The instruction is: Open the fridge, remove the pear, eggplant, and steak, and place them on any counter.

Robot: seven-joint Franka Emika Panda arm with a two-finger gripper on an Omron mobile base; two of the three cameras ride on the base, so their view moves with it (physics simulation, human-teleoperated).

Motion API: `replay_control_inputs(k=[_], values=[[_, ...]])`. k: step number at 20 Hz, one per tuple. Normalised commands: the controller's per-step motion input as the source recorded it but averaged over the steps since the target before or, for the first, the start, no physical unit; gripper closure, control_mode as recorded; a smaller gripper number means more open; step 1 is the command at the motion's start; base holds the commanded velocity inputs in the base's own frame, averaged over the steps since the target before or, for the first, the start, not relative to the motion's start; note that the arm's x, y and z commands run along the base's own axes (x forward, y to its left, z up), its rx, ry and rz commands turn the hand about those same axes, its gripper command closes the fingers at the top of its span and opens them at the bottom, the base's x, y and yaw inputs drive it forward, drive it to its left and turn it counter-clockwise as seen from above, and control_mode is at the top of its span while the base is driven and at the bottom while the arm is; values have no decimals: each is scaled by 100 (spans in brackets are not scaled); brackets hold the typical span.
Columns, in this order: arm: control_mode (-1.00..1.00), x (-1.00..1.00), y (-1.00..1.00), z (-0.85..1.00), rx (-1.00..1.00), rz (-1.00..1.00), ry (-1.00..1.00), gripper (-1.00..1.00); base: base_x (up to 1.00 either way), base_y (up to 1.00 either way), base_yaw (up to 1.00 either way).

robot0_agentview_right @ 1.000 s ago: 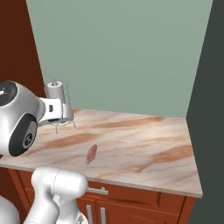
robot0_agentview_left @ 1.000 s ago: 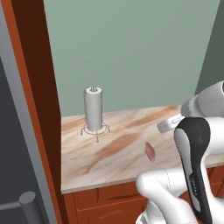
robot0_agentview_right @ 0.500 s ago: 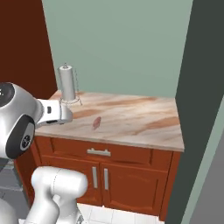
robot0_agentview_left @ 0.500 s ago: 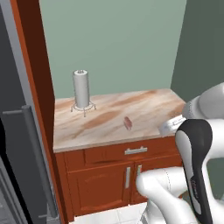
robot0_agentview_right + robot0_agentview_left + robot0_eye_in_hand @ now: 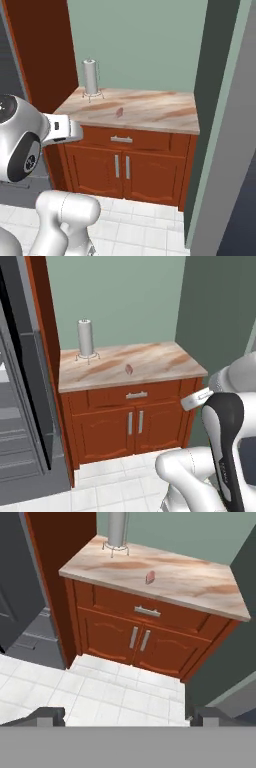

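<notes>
While the gripper (image 5: 125, 716) hung with its jaws spread wide and nothing between them, the fridge (image 5: 22, 406) stood off to its left, door swung open, edged by an orange-brown panel (image 5: 47, 331). Ahead of the gripper and well apart from it sat the counter (image 5: 200, 587), beige marble over reddish-brown cabinets (image 5: 125, 637). At the far left of the top stood a grey upright cylinder (image 5: 85, 337) on a wire stand. The steak (image 5: 150, 576) lay near the counter's middle, straight ahead of the open fingers.
</notes>
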Motion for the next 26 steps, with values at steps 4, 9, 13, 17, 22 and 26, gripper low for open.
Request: replay_control_inputs(k=[4,9,13,17,22,26], values=[[100,0,0,0,0,0,0,-100,-91,66,-10],[100,0,0,0,0,0,0,-100,-10,100,-19],[100,0,0,0,0,0,0,-100,0,100,-15],[100,0,0,0,0,0,0,-100,-13,100,-11],[100,0,0,0,0,0,0,-100,0,100,-6],[100,0,0,0,0,0,0,-100,27,100,0]])
